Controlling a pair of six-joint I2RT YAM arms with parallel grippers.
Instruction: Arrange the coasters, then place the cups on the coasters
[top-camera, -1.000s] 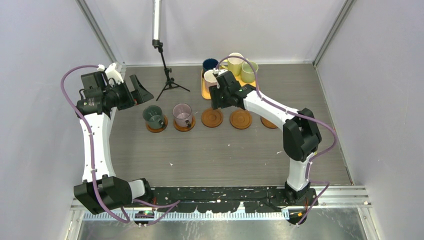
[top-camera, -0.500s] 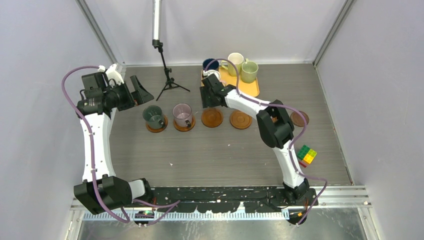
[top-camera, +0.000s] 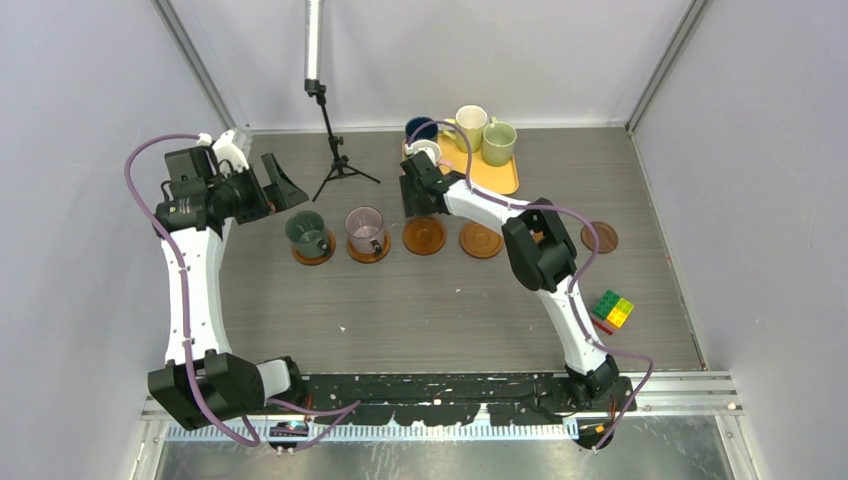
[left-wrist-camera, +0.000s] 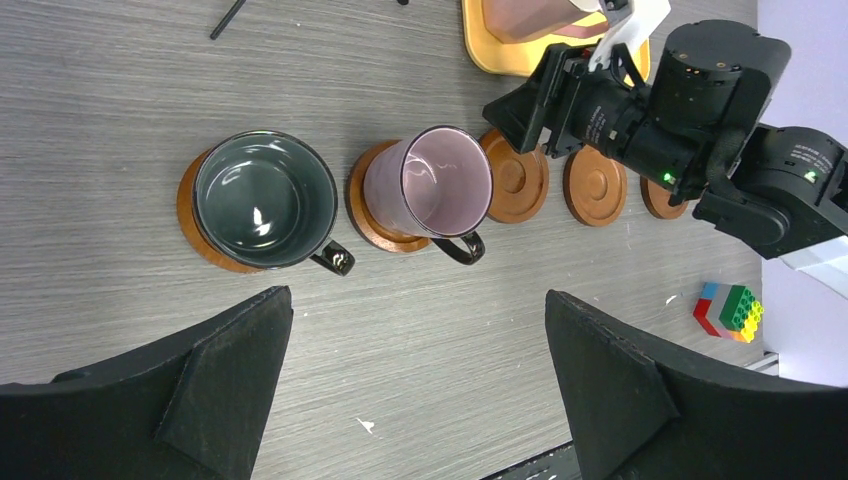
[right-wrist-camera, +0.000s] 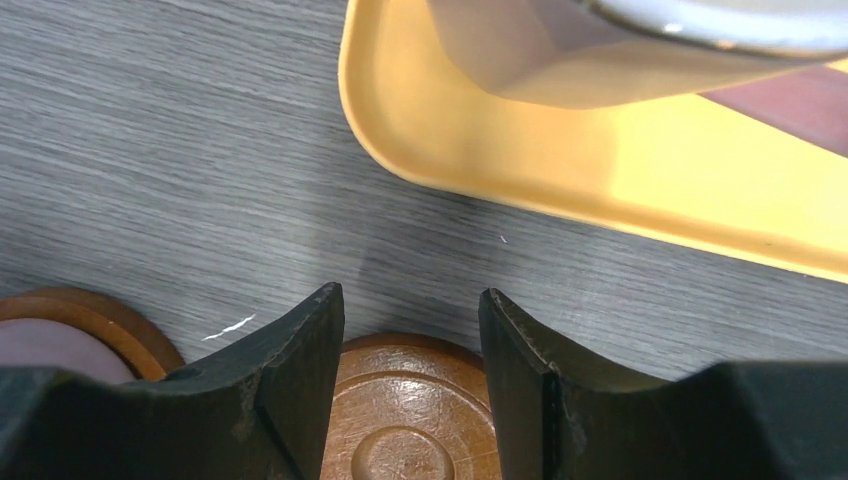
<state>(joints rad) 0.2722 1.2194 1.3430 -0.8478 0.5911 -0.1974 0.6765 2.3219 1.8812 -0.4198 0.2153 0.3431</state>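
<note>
Since a second ago the right arm has swung leftward. Its elbow no longer covers the far-right coaster (top-camera: 600, 237) and the block (top-camera: 611, 309), and the right pincer (right-wrist-camera: 410, 305) has come to the near-left corner of the tray (right-wrist-camera: 640, 190).

The left pincer (left-wrist-camera: 417, 300) hangs wide and empty above the worktop (left-wrist-camera: 430, 330). The dark green cup (left-wrist-camera: 262, 200) and the mauve cup (left-wrist-camera: 440, 185), both already in place, lie ahead of it.

The right pincer is about half open, with nothing between its jaws. An empty coaster (right-wrist-camera: 410, 430) lies just under it. The pink cup (right-wrist-camera: 520, 55) stands ahead of it and a little to the right, on the tray, not yet within the jaws.

The step in hand seems to be taking this cup. To do it well, I think the pincer should rise over the rim of the tray and take one wall of the cup at its lip, away from the handle. Then it should close firmly and lift straight up before carrying the cup back to the empty coaster.
</note>
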